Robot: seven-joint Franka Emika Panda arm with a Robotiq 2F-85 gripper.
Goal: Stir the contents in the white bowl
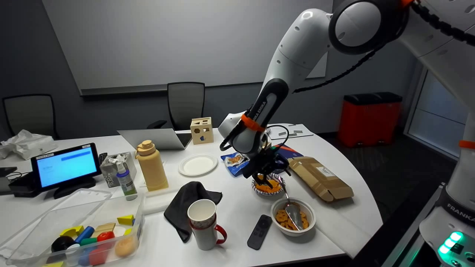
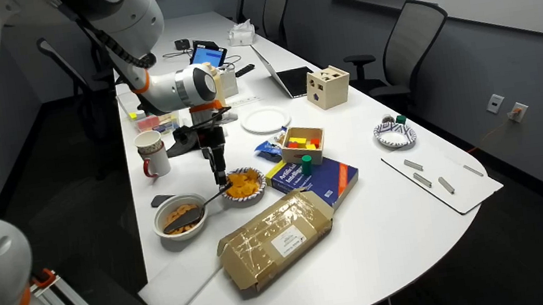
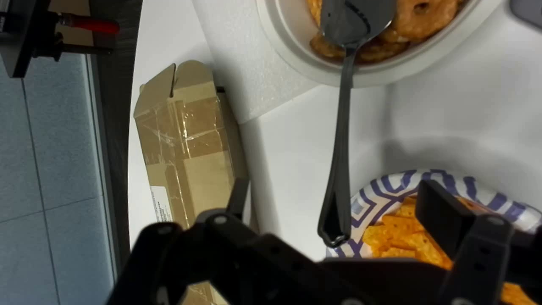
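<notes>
The claw (image 3: 338, 205) is spread, unloaded; the spoon (image 3: 340, 146), judged light and slippery, is best gripped near its wrist-view six-o'clock end; depth is unclear.

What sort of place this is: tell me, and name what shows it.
Most likely an office meeting room: there is a big wall-mounted whiteboard, and mesh-backed chairs stand along a long white table.

In an exterior view, the arm (image 1: 302, 46) rises from its base (image 1: 445, 222) at the near right, arching over and sloping down leftward. Below the wrist (image 2: 189, 87), the gripper (image 3: 334, 192) points downward, its two fingers (image 3: 442, 216) spread wide.
</notes>
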